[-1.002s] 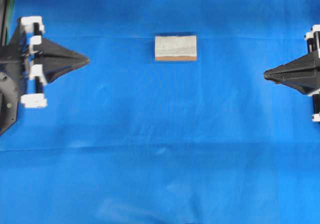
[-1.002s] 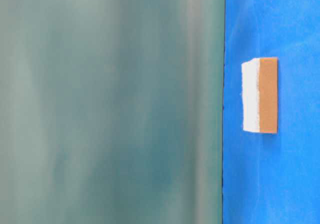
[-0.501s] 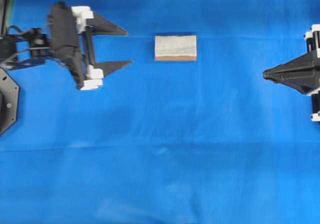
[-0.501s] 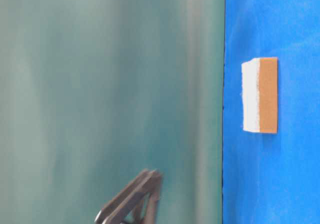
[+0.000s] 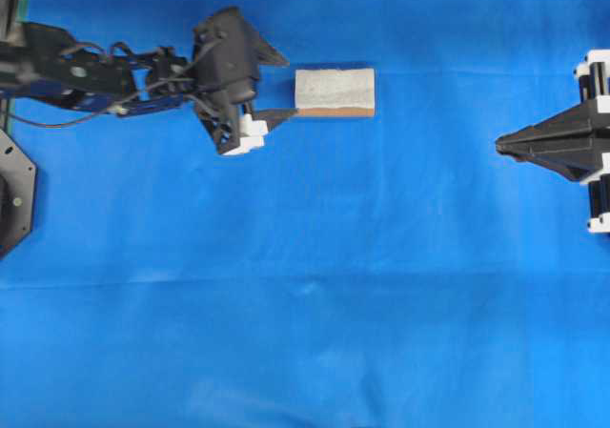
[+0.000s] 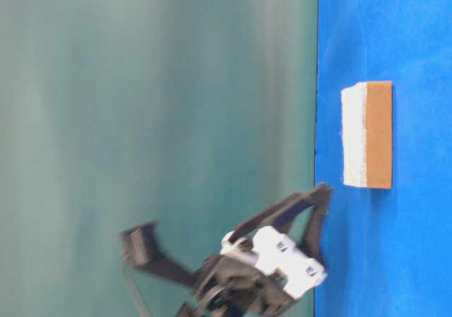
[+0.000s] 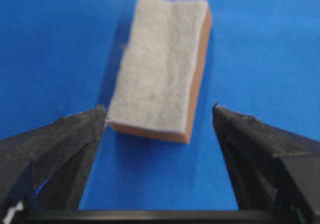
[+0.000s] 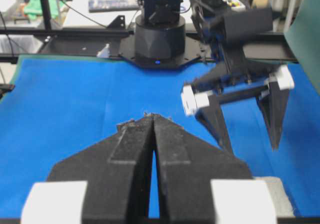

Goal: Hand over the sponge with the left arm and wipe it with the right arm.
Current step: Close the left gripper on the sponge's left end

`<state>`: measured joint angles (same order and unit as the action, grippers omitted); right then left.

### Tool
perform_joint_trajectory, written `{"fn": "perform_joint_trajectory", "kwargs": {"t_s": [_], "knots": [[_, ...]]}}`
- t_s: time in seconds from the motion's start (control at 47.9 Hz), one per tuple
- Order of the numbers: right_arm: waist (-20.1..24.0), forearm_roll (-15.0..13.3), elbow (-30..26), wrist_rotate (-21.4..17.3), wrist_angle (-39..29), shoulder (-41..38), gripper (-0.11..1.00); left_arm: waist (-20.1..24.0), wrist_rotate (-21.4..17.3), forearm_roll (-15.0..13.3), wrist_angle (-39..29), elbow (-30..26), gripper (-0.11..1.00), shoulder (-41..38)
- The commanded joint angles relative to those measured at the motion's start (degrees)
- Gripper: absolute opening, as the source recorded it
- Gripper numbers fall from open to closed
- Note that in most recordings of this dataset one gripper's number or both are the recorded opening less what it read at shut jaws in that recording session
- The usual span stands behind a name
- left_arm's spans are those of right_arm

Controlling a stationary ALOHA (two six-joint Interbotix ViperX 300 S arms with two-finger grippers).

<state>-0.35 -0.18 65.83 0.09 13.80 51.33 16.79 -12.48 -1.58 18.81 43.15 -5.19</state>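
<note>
A blue tabletop (image 5: 315, 285) fills the overhead view, its cloth faintly creased.

The left arm (image 5: 95, 75) reaches in from the 9 o'clock edge toward the centre-top of the cloth. Its left hand (image 5: 278, 87) is spread wide, the two black fingers (image 7: 60, 144) standing apart with white brackets behind them. In the left wrist view the fingertips sit at either side of the near end of the sponge (image 5: 335, 91), one at 8 o'clock of it and the other at 4 o'clock; the left one looks to be just at the sponge's corner, though whether it touches cannot be told. Nothing is gripped.

The right arm (image 5: 581, 142) stays at the 3 o'clock edge, well apart from the sponge. Its right hand (image 5: 499, 144) is pressed together into a single point, the fingers meeting along a thin seam in the right wrist view, and it pinches nothing.

The sponge lies flat on the cloth at about 12 o'clock from the tabletop's centre, whitish fuzzy layer up, orange-brown layer beneath.
</note>
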Motion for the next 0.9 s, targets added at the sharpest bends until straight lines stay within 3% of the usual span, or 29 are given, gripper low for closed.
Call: {"fn": "perform_joint_trajectory", "kwargs": {"t_s": [0.0,0.48,0.877], "knots": [[0.0,-0.09,-1.05,-0.09,0.26,-0.35,0.01,0.26,-0.18,0.18,0.79,-2.46,0.94,-1.85],[-0.09,-0.09,-1.05,-0.09,0.26,-0.7,0.01,2.37,-4.39,0.18,0.62,-9.67,0.94,-13.54],[-0.35,0.0,-1.05,-0.09,0.18,-0.88,0.01,2.11,-4.04,0.0,-1.67,-8.7,0.93,-10.72]]}}
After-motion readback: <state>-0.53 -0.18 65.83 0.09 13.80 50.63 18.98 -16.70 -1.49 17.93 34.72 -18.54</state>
